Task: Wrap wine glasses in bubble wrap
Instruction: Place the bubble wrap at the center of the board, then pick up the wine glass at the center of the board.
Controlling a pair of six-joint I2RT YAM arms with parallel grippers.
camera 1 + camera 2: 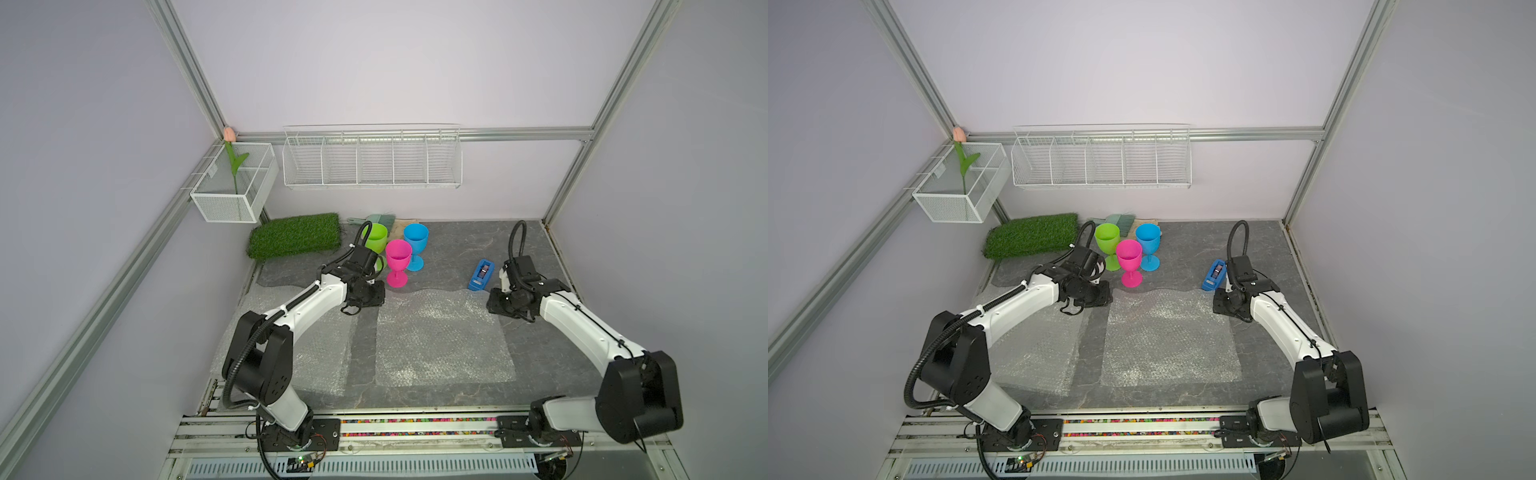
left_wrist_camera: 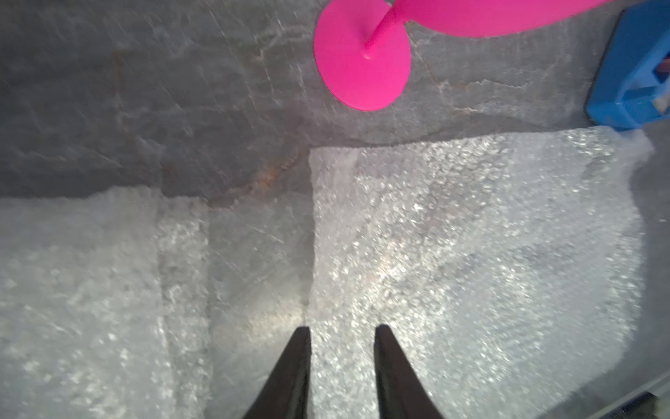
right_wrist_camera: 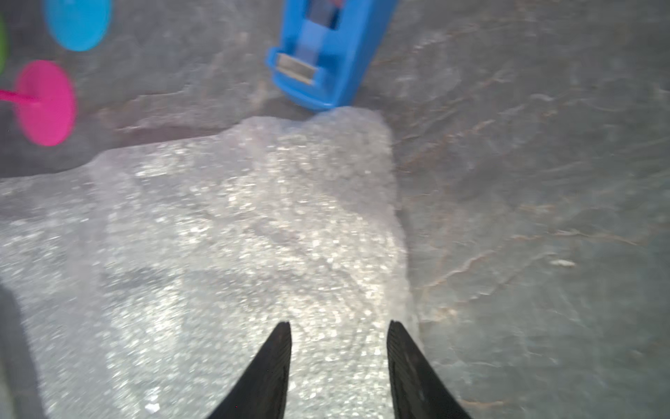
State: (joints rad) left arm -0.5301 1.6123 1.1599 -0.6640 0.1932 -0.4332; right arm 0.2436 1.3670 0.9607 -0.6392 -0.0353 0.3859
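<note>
— Rail (image 1: 415,420) nearest. Beyond it?
— Bubble wrap, flat on the table (image 1: 536,365): middle sheet (image 1: 444,336) and left sheet (image 1: 309,353), side edges running near-to-far with a bare strip between.
— Grasp?
— Left end effector (image 2: 342,327) is spread and empty over the middle sheet's left edge, by the far corner. Right end effector (image 3: 339,322) is spread wider over the far right edge; that corner meets the tape dispenser (image 1: 481,275).
— Goblets?
— Upright, stems vertical: pink goblet (image 1: 398,262) just past the far edge, green goblet (image 1: 380,241) and blue goblet (image 1: 415,245) behind. Open table lies right of the sheet.

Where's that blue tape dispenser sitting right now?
In both top views the blue tape dispenser stands at the far right corner of the middle bubble wrap sheet, to the right of the pink goblet.
</note>
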